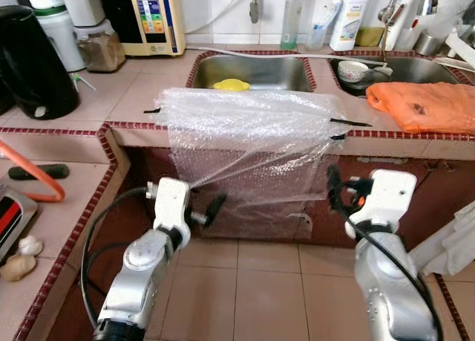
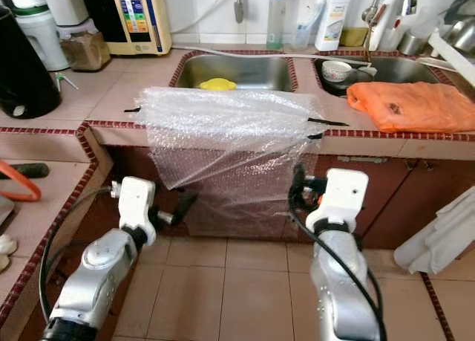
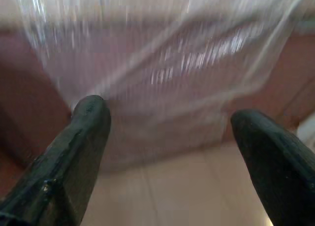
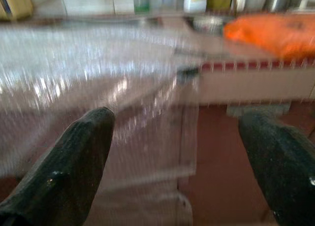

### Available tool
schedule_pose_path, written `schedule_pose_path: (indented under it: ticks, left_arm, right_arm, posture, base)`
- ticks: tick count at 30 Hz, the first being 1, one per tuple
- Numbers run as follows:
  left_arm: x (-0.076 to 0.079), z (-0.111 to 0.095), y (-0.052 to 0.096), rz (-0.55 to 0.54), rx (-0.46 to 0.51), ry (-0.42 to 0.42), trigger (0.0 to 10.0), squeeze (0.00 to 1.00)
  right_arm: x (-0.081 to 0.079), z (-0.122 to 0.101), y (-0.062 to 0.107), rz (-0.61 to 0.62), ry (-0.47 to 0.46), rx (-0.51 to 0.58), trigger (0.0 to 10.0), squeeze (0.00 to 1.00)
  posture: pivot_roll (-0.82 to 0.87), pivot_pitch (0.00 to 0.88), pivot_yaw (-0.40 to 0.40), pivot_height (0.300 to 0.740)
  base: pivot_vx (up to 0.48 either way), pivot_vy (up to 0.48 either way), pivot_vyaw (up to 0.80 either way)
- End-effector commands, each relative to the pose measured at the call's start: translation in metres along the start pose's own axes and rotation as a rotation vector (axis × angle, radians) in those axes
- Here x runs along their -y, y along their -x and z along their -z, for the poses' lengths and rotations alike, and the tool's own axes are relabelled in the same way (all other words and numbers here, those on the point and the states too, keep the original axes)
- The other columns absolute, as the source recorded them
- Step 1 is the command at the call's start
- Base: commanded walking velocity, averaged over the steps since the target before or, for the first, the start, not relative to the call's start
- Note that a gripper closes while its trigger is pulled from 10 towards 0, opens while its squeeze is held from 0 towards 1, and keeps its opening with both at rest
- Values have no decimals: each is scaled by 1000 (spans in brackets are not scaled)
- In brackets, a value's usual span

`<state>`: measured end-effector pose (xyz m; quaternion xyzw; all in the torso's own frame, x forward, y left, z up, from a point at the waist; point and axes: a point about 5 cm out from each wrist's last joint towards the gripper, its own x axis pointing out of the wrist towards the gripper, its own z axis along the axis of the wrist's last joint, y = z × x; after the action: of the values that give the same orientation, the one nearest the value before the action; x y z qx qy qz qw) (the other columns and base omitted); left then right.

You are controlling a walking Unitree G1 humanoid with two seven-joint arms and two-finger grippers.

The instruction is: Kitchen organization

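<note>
Bubble wrap sheet [image 1: 249, 144] drapes over the surface [image 1: 133, 88] edge, center frame. Left gripper [image 1: 211, 209] and right gripper [image 1: 335, 186] flank its hanging lower half, jaws wide open, empty.

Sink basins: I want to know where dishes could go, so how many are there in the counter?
2. The left basin holds a yellow item; the right basin holds a bowl, partly behind an orange bag.

No legible text. Appliance [image 1: 154, 18]: coloured panel, characters too small to read. White bottle [image 1: 349, 16]: blue label, print unreadable. Clear bottle [image 1: 291, 21]: label blurred.
</note>
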<state>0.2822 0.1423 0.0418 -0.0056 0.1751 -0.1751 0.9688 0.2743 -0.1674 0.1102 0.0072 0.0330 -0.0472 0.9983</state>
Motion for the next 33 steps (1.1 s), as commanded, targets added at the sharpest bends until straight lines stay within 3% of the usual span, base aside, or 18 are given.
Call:
schedule_pose_path:
  ticks: [1,10,12,13,14,17,25,30,33]
  left_arm:
    - [-3,11,0,2,-40,-9,10000,0]
    - [-7,65,4,34,-256,-138,10000,0]
    - [-10,82,10,29,-347,-152,10000,0]
    - [-10,82,10,29,-347,-152,10000,0]
    - [-12,96,16,18,-422,-164,10000,0]
    - [-15,109,23,-5,-496,-185,10000,0]
    - [-20,119,30,-25,-565,-178,10000,0]
    - [-26,124,36,-58,-597,-152,10000,0]
    - [-28,125,38,-73,-602,-142,10000,0]
  right_arm:
    - [1,11,-3,-37,36,-37,10000,0]
    - [13,77,-4,-73,130,-272,10000,0]
    - [13,100,0,-69,147,-360,10000,0]
    - [13,100,0,-69,147,-360,10000,0]
    - [14,119,6,-59,165,-440,10000,0]
    - [14,141,16,-66,208,-526,10000,0]
    - [35,172,41,113,106,-699,10000,0]
    - [34,185,57,105,99,-771,10000,0]
    - [32,190,64,71,150,-799,10000,0]
  posture:
    - [-26,30,59,740]
    - [-4,25,61,740]
    - [-1,20,56,740]
    - [-1,20,56,740]
    - [5,17,53,740]
    - [5,17,53,740]
    - [12,0,50,740]
    - [13,0,45,740]
    - [10,0,42,740]
  base:
    - [0,0,-719]
    - [0,0,-722]
    - [0,0,-725]
    - [0,0,-725]
    - [0,0,-725]
    - [0,0,-725]
    - [0,0,-724]
    - [0,0,-730]
    - [0,0,-733]
